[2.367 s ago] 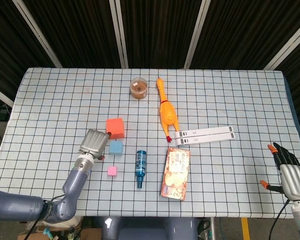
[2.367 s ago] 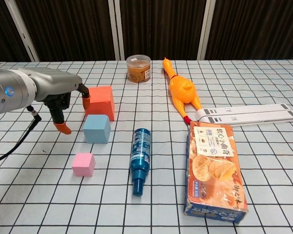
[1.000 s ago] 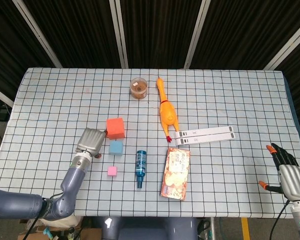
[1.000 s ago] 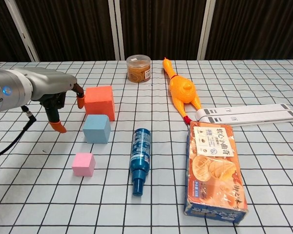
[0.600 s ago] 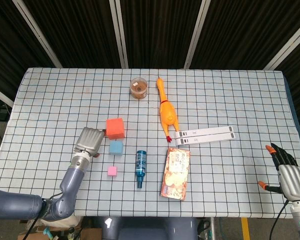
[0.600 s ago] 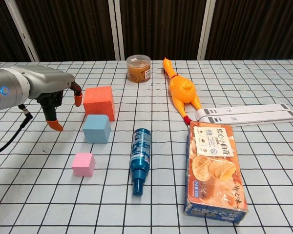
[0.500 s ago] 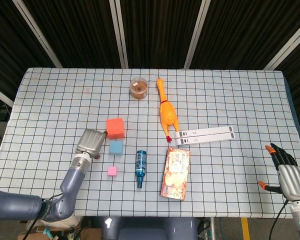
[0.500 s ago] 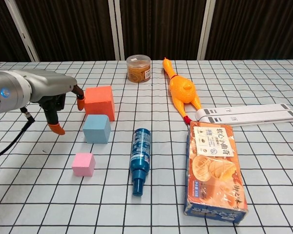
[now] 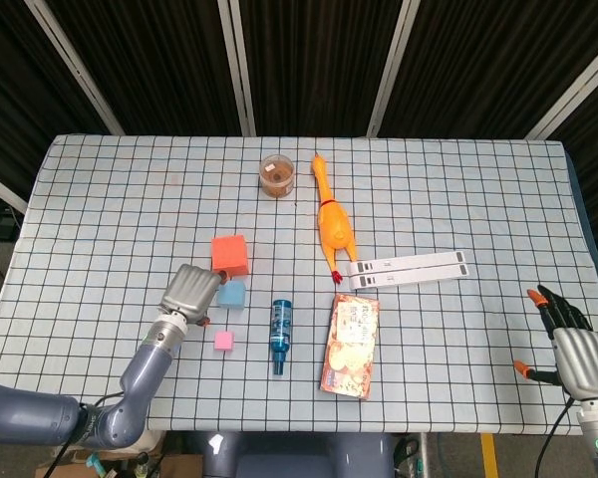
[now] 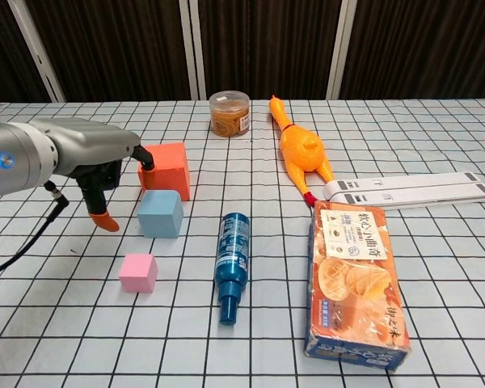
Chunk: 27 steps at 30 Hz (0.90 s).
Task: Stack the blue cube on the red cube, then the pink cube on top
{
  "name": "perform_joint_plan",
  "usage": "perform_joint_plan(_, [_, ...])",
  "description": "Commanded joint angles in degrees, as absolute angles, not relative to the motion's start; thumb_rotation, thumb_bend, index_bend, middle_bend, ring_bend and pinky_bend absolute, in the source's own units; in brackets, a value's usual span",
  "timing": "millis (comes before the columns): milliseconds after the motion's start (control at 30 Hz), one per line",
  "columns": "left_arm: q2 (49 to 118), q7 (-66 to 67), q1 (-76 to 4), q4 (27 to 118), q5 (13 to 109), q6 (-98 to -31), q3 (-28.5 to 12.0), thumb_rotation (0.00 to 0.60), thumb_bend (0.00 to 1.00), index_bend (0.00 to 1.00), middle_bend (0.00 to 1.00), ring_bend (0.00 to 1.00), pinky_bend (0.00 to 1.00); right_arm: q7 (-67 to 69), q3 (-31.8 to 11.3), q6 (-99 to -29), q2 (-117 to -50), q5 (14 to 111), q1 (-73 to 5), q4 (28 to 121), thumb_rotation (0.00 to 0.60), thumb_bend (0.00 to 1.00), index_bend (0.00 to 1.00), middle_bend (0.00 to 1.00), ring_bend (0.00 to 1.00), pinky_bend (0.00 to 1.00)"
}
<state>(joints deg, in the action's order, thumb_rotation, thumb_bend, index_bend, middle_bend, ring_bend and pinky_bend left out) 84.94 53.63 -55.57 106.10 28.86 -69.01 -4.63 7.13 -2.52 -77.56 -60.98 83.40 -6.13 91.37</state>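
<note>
Nearest, the small pink cube (image 10: 138,272) sits flat on the checked cloth of the table (image 10: 436,275). Just behind it is the bigger blue cube (image 10: 160,213), with soft-looking, smooth sides. The left hand (image 10: 97,166) is shiny grey metal with orange fingertips (image 10: 107,222). It hangs just left of the blue cube, fingers apart, holding nothing. Behind stands the red cube (image 10: 164,168), the biggest block. The right hand (image 9: 575,354) is over the table's near right corner, fingers spread, empty.
</note>
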Motion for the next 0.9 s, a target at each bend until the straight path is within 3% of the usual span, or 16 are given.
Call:
perform_joint_plan(33, [85.6,53.2,-55.5,105.4,29.2,-69.4,-4.8,0.600,0.12,0.30,0.96,0.83,0.83,7.3,-2.5,-77.6,-60.9,83.4,-6.1,91.4,0.600,0.04,0.03,0.04,0.07,0.13])
perform_joint_plan(900, [90.9,54.2,-55.0,100.3,29.6,-71.2,-5.8,0.600,0.12,0.29,0.96,0.83,0.83,9.0,-2.3,-77.1,-60.7,83.6,-6.2,91.0,0.600,0.04,0.03,0.04,0.07,0.13])
